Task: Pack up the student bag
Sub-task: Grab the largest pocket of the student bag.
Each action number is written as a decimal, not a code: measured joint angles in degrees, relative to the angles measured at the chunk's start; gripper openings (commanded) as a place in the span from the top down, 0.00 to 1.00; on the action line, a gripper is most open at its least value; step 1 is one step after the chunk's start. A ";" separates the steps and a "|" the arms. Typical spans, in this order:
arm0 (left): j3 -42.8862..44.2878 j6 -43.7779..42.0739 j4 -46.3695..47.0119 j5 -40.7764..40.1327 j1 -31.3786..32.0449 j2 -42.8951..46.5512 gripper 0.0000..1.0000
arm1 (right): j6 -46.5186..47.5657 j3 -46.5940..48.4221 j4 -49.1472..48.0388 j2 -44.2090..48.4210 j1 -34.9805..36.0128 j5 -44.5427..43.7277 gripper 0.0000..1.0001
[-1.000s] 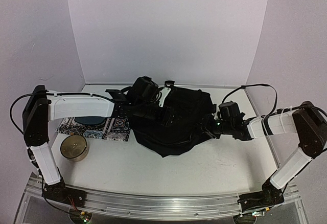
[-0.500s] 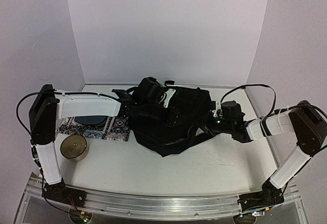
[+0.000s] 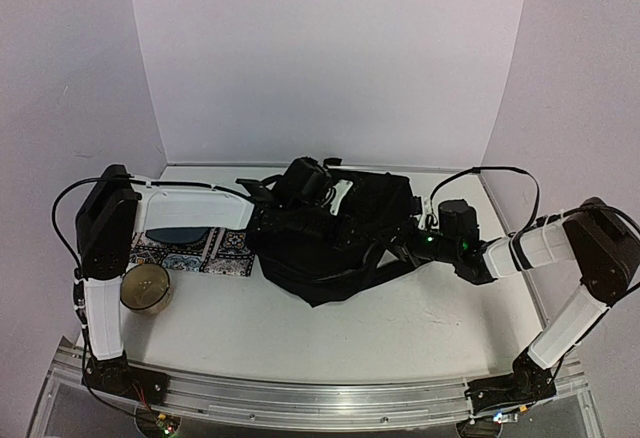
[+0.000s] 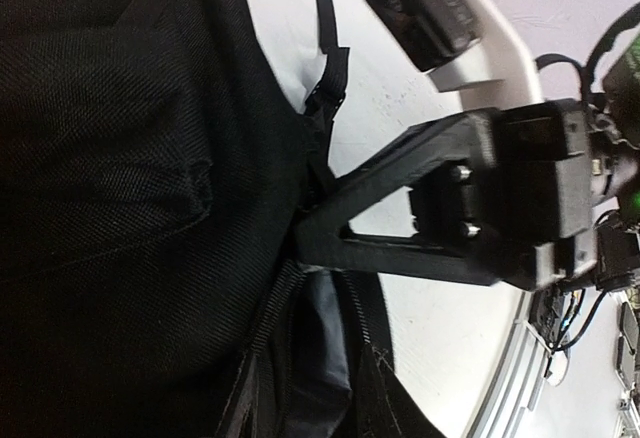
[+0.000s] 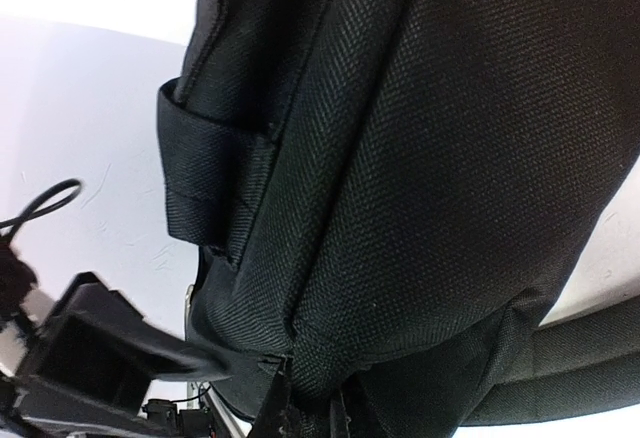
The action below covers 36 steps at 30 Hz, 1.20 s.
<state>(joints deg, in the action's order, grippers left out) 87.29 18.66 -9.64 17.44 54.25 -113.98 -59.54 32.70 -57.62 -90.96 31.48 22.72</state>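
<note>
The student bag (image 3: 335,243) is a large black fabric backpack lying in the middle of the table. My left gripper (image 3: 298,208) is at its middle. In the left wrist view one black finger (image 4: 400,228) presses against the bag's fabric and webbing (image 4: 130,158), and the jaws look shut on it. My right gripper (image 3: 408,248) is at the bag's right edge. In the right wrist view the bag (image 5: 420,158) fills the frame and one finger (image 5: 120,348) grips a seam at the bottom. The other fingers are hidden by fabric.
A patterned cloth mat (image 3: 215,251) lies left of the bag with a dark round disc (image 3: 178,228) on it. A round gold tin (image 3: 145,286) stands in front of the mat. An aluminium rail (image 3: 320,398) runs along the near edge. White walls enclose the table.
The left arm has moved to the right, and the right arm and the bag are about where they were. The left arm's elbow has swung inward.
</note>
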 measured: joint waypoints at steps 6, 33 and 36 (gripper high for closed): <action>0.64 1.37 0.20 0.08 -1.03 -2.41 0.61 | -0.26 -0.54 -1.13 0.00 -0.02 0.91 1.00; 2.88 3.89 4.79 9.89 -2.29 -5.32 1.00 | -1.80 -0.93 -3.65 0.15 -0.05 3.31 0.62; 1.38 3.84 5.65 9.81 -2.29 -5.05 1.00 | -1.75 -1.11 -3.55 0.55 0.04 2.97 0.60</action>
<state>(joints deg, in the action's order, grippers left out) 88.67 22.51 -4.00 27.25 51.96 -119.03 -61.30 31.59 -61.17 -90.41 31.52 25.69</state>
